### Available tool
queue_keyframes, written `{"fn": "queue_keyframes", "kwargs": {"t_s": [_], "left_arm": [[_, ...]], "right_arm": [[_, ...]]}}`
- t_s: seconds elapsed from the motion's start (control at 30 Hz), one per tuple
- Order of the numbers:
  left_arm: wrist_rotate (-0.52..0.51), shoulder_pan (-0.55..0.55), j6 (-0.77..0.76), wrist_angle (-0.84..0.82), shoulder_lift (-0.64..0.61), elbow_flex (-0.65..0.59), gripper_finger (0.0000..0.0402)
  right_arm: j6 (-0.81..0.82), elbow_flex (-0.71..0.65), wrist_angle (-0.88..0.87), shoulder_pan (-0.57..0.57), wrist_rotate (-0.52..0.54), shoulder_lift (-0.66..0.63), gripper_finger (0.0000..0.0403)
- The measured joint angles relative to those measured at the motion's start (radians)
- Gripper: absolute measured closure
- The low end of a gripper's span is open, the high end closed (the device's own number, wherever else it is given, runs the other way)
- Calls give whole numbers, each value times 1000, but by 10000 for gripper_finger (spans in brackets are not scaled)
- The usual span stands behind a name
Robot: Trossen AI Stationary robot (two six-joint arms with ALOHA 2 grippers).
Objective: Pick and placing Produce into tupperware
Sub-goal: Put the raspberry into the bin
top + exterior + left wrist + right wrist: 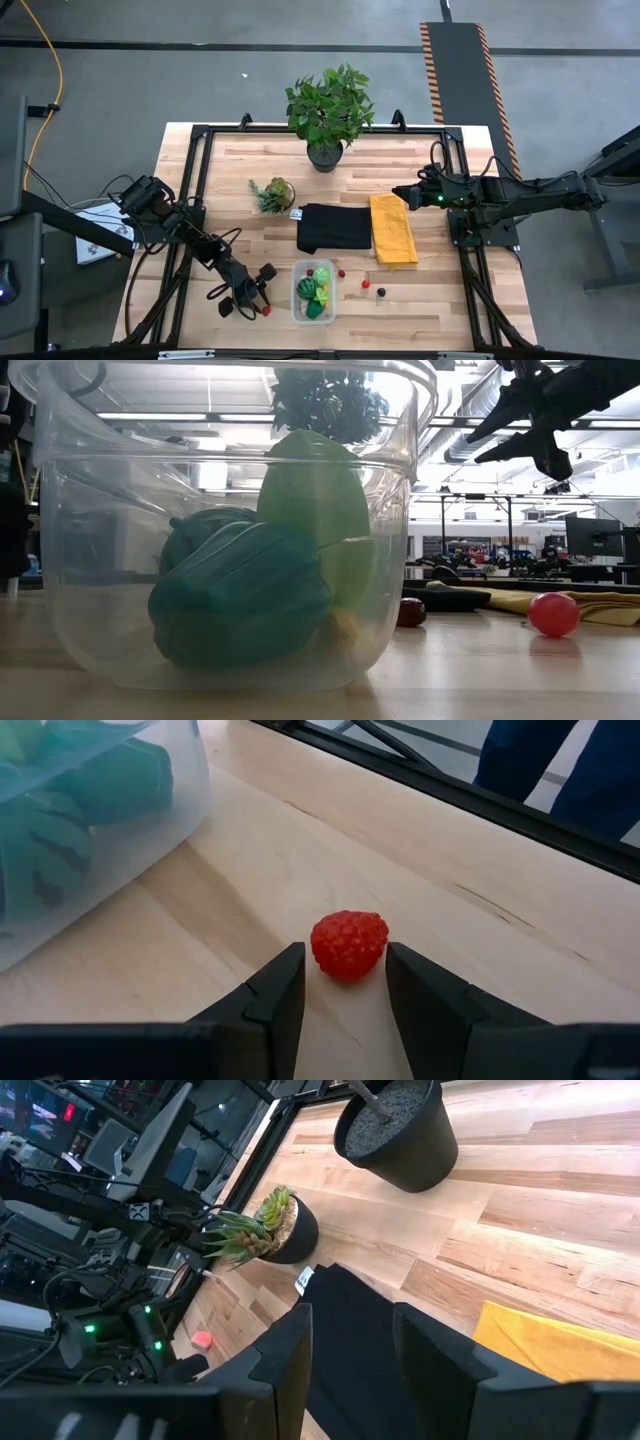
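Observation:
The clear tupperware (313, 291) stands near the table's front edge and holds several green pieces of produce (250, 585) and a small red one (310, 272). A red berry (348, 944) lies on the wood to the tupperware's left. My left gripper (345, 982) is low over the table, open, with one fingertip on each side of the berry's near part. Two red pieces (341, 271) (366, 283) and a dark one (381, 292) lie to the tupperware's right. My right gripper (400, 193) hangs open and empty, high above the yellow cloth (393, 229). My left gripper comes at the red berry (348, 944) slanting down from the table's left, a fingertip (400, 970) close on either side of it. The berry rests on the table. Whether the fingertips touch it, I cannot tell.
A black cloth (335, 228) lies beside the yellow one at mid-table. A small potted succulent (273, 193) and a large leafy potted plant (328, 108) stand farther back. A black frame (200, 160) runs along the table's edges.

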Motion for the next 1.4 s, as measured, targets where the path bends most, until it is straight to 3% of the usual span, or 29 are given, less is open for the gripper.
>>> {"fn": "queue_keyframes", "kwargs": {"t_s": [1.4], "left_arm": [[15, 0, 14, -53, 0, 29, 270]], "right_arm": [[-8, 0, 0, 0, 0, 0, 269]]}}
